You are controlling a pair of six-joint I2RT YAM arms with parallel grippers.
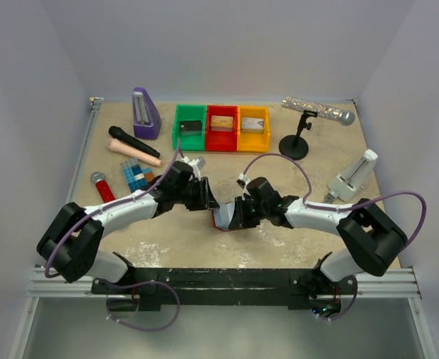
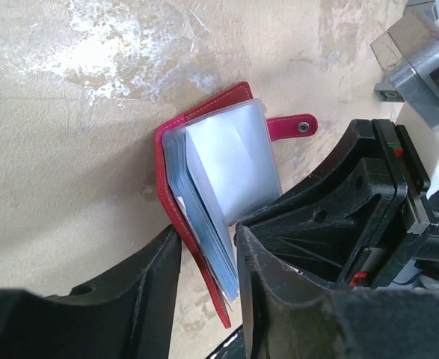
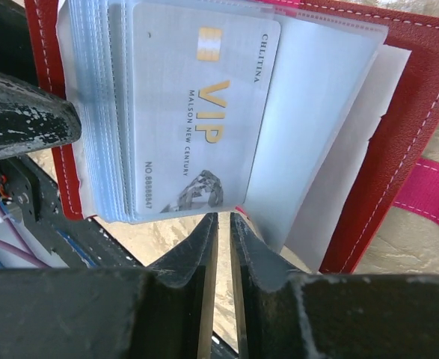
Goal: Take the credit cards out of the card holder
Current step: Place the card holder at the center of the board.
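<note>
The card holder (image 1: 223, 218) is a dark red folding wallet with clear sleeves, held open between the two arms at the table's middle. In the left wrist view its red cover (image 2: 204, 111) and sleeve stack stand edge-on between the fingers of my left gripper (image 2: 206, 233), whose jaws are apart, with a gap beside the cover. In the right wrist view a silvery VIP credit card (image 3: 197, 112) lies in the top sleeve against the red cover (image 3: 398, 149). My right gripper (image 3: 223, 217) has only a thin slit between its fingers. Its tips touch the sleeve's lower edge, with nothing visibly between them.
Green (image 1: 189, 129), red (image 1: 220, 120) and yellow (image 1: 253, 120) trays stand at the back. A purple metronome (image 1: 145, 114), microphones (image 1: 133, 143) and a tiled block (image 1: 134, 176) lie at the left. A mic stand (image 1: 294, 143) and a white metronome (image 1: 354, 178) are at the right.
</note>
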